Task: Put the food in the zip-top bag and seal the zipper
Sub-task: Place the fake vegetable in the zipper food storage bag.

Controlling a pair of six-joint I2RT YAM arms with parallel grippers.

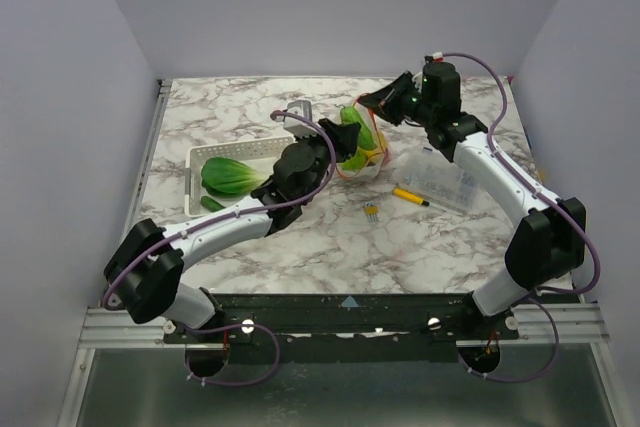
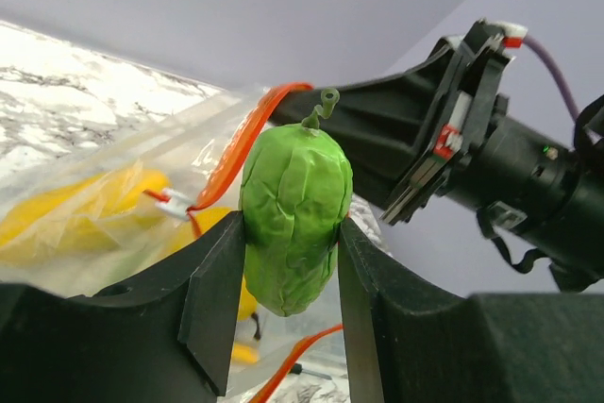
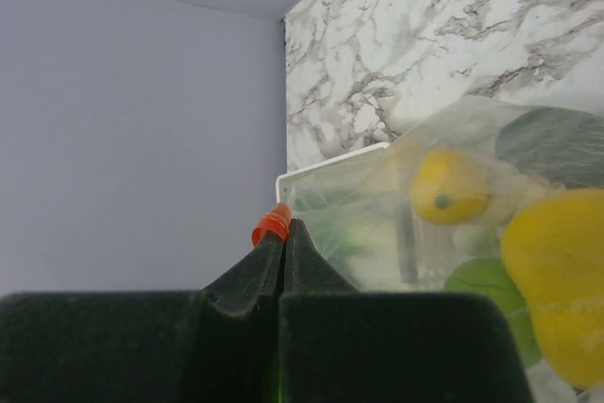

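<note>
There is one clear floppy plastic zip-top bag (image 2: 104, 162), with one orange-red zipper strip (image 2: 247, 134) along its mouth. Four green plastic toy vegetables: one wrinkled green pod (image 2: 294, 219), one leafy green bunch (image 1: 232, 175), one small dark-green piece (image 1: 212, 204), one more green one in the bag. Two yellow toy fruits (image 3: 450, 186) show through the bag film. One white lattice basket (image 1: 240, 150), one rigid clear compartment box (image 1: 450, 182), one yellow marker pen (image 1: 411, 196), and one tiny object (image 1: 371, 211) too small to identify.

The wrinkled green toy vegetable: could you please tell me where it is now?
In the left wrist view, the wrinkled green toy vegetable sits pinched in the left gripper, beside the zip-top bag's zipper.
</note>
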